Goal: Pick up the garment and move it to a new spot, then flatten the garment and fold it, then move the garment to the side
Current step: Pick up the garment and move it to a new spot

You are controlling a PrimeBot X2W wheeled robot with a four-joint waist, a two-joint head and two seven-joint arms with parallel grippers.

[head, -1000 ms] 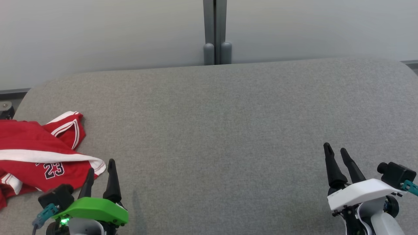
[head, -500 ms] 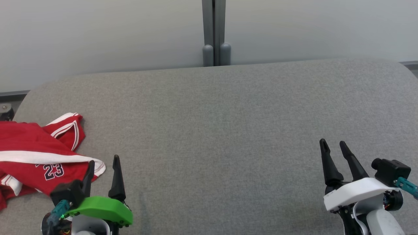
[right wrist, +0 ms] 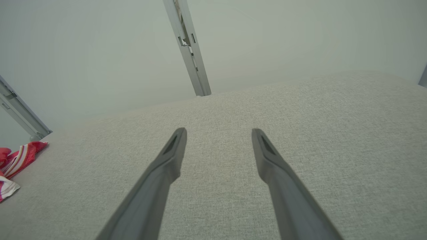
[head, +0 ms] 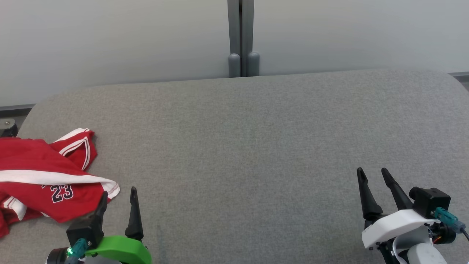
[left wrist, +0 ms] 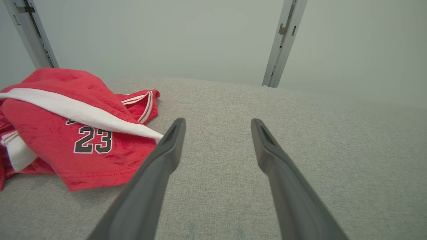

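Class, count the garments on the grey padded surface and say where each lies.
1. A crumpled red garment numbered 23 lies at the left edge of the grey surface, just ahead of the open left pincer. Its folds may hide another piece.

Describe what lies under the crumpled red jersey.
The red jersey rests on the grey padded surface, which shows beside it. Whatever else sits beneath its bunched folds is covered and cannot be seen.
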